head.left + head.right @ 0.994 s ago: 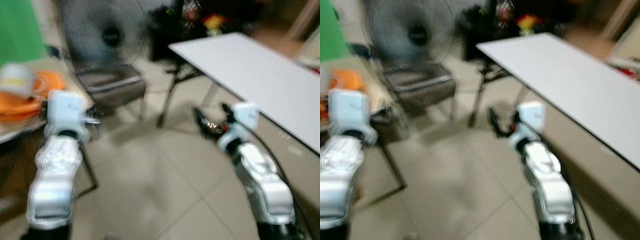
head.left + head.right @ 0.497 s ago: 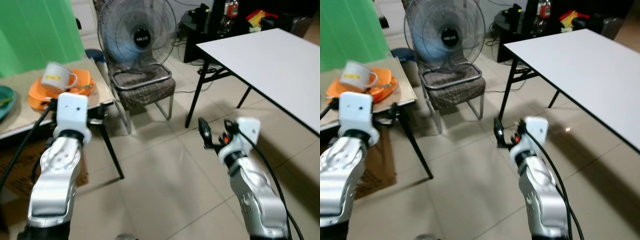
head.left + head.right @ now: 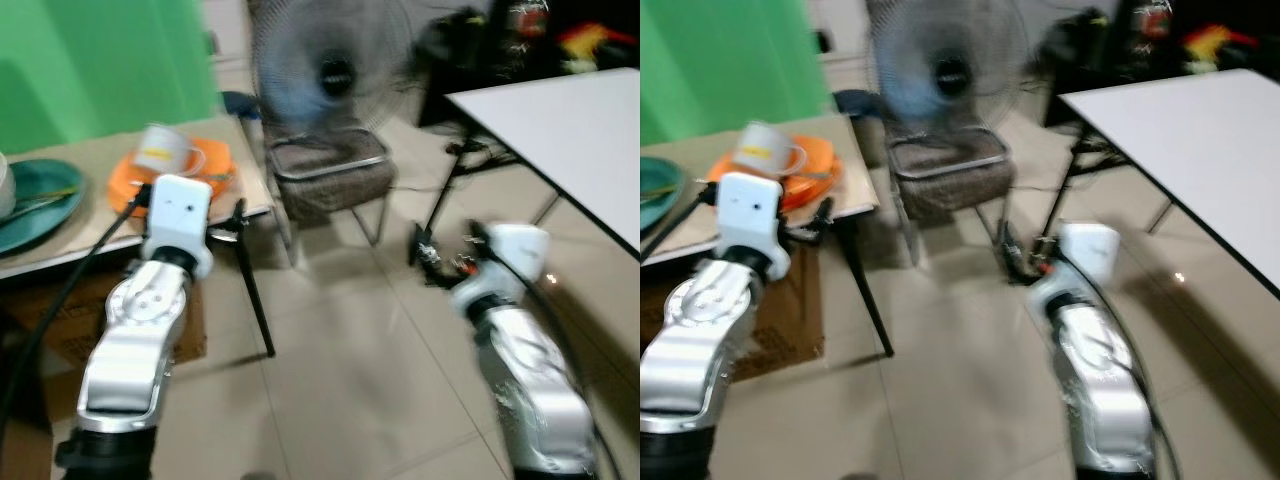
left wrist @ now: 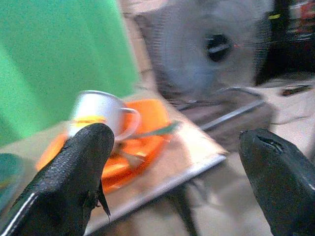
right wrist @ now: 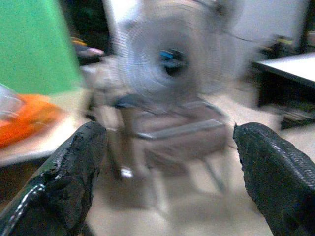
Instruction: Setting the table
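Reaching toward the dishes, the left end effector (image 4: 172,182) has its fingers spread wide and empty, aimed at the white mug (image 4: 101,118) resting on the orange plates (image 3: 205,168) near the worktop (image 3: 90,225) corner. The right end effector (image 5: 165,182), likewise parted and empty, hangs over the floor. This looks like the fetching step; next comes closing in on the mug. A teal plate (image 3: 45,195) lies further left; the fan (image 3: 335,70) and chair (image 3: 330,175) stand just beyond, the white table (image 3: 570,125) well apart.

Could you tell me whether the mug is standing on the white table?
No, the mug rests on the orange plates on the wooden table, apart from the white table.
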Available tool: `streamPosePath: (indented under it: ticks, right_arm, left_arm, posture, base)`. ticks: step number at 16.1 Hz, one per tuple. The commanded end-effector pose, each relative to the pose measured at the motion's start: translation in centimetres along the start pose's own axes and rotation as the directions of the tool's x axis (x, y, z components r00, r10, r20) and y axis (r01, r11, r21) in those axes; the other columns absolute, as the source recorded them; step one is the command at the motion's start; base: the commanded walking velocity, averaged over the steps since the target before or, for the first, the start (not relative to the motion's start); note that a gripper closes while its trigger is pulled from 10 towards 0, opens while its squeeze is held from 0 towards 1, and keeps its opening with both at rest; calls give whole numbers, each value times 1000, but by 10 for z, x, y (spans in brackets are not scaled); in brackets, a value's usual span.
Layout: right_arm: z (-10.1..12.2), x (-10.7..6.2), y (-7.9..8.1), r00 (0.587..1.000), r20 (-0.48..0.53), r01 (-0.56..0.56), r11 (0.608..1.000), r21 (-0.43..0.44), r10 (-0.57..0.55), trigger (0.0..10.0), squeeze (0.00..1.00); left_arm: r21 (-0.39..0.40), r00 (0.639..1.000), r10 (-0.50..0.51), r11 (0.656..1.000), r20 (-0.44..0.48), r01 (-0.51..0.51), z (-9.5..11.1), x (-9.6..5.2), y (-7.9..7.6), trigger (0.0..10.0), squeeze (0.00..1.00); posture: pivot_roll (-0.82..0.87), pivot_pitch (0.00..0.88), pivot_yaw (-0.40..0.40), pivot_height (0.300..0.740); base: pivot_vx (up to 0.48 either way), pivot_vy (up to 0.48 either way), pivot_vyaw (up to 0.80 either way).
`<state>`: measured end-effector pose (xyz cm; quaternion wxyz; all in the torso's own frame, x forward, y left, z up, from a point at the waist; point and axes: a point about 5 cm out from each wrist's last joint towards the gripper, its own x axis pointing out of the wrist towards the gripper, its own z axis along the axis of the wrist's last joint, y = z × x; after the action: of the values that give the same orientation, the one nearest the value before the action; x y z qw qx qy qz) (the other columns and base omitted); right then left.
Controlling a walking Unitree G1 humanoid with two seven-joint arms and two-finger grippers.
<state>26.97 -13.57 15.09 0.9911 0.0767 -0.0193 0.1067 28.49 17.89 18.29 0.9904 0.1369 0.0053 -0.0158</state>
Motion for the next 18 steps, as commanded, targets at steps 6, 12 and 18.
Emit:
streamPosePath:
  ticks: [6,12,18]
  right_arm:
    - [-3,12,-6,999,-23,-44,999,1,44,10000,0]
    - [-9,21,5,992,-34,-117,992,39,118,10000,0]
    - [-5,11,-14,1000,-14,15,999,49,-14,10000,0]
  left_arm:
    - [33,999,6,999,34,-8,6,-11,-3,10000,0]
    - [68,999,38,997,32,-40,7,-20,6,10000,0]
    - [62,989,-148,987,25,146,8,-5,-14,10000,0]
  posture:
    - [137,0,-48,740]
    - [186,0,-73,740]
    - [119,0,25,740]
  base:
    - [312,0,800]
    - [311,0,800]
    - [299,0,400]
